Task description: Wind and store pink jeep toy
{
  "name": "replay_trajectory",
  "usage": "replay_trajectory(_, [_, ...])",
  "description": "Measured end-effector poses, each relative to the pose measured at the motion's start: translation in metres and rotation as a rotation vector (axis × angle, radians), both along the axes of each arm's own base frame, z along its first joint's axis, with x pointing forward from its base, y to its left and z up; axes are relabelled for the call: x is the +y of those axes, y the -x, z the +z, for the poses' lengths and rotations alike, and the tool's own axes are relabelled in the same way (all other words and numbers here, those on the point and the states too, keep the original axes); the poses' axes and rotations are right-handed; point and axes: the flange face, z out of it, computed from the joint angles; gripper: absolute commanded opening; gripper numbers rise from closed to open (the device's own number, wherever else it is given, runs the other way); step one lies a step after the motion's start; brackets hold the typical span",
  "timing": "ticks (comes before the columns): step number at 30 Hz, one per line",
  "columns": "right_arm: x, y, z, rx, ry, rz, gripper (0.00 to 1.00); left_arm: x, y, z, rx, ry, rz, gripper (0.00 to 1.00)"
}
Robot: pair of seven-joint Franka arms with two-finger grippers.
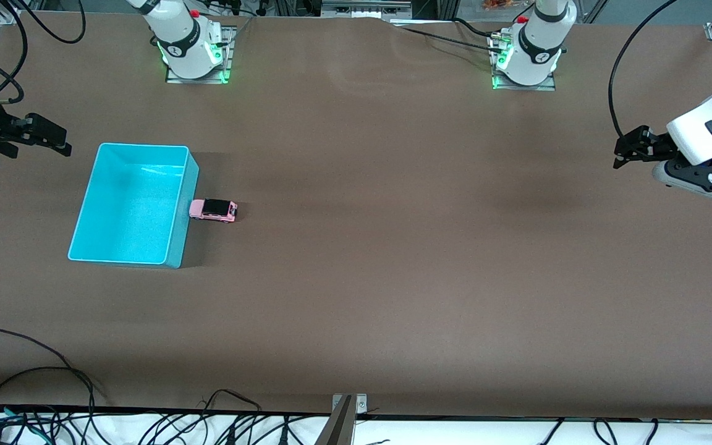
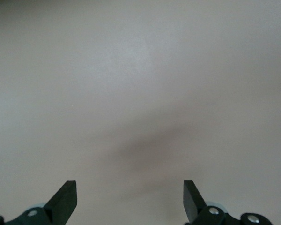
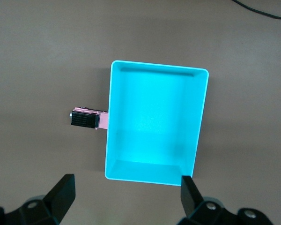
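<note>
The pink jeep toy [image 1: 213,211] [image 3: 86,118] stands on the brown table, its nose touching the outer wall of the turquoise bin [image 1: 130,210] [image 3: 154,122], on the side toward the left arm's end. The bin holds nothing. My right gripper [image 1: 53,141] [image 3: 129,180] hangs open and empty in the air at the right arm's end of the table, beside the bin. My left gripper [image 1: 625,151] [image 2: 130,185] waits open and empty over bare table at the left arm's end, away from the jeep.
Both arm bases [image 1: 192,52] [image 1: 526,59] stand along the table's edge farthest from the front camera. Loose black cables [image 1: 34,377] and a metal bracket [image 1: 347,405] lie at the nearest edge. Wide bare tabletop [image 1: 424,247] stretches between the jeep and the left gripper.
</note>
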Motion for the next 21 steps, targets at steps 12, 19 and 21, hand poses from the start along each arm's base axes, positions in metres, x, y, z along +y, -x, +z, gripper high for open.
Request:
replay_trajectory(12, [0.026,-0.014,-0.034,0.057,-0.016,0.209,1.00,-0.006,0.015,0.027,-0.059,-0.009,0.059,1.00])
replay_trajectory(19, [0.058,-0.026,-0.066,0.097,-0.042,0.494,1.00,-0.024,0.023,0.038,-0.080,-0.014,0.138,1.00])
replay_trajectory(21, [0.069,-0.029,-0.076,0.112,-0.052,0.581,1.00,-0.030,0.025,0.039,-0.083,-0.015,0.159,1.00])
